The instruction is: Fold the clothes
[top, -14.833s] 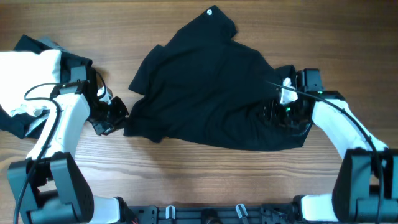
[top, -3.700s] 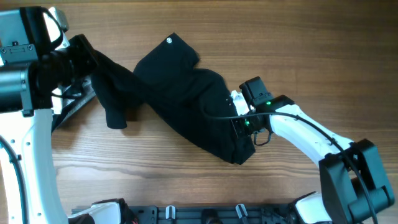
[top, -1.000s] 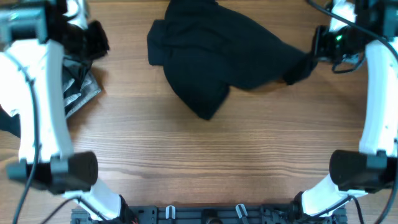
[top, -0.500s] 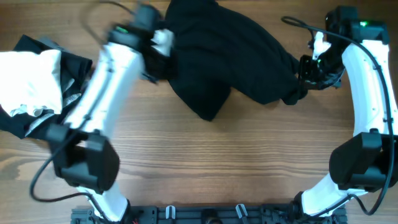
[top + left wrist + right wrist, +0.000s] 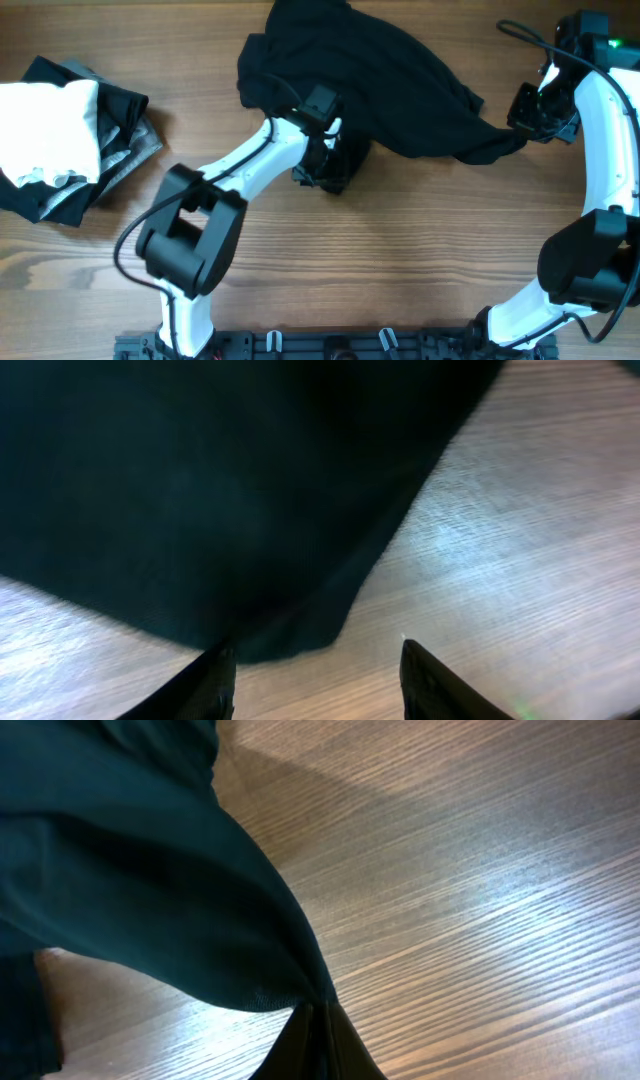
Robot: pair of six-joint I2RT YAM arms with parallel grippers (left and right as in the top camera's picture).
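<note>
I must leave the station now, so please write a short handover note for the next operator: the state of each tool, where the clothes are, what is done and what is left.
Left tool: open, at the near tip of the black garment, holding nothing.
Right tool: shut on a corner at the right end of the same garment.
Black garment: bunched at the far middle of the table, neither flat nor folded.
Other clothes: a white, black and grey pile at the left edge, with neither tool near it.
Done: no fold is visible.
Left: spread and fold the black garment, then probably the pile.
</note>
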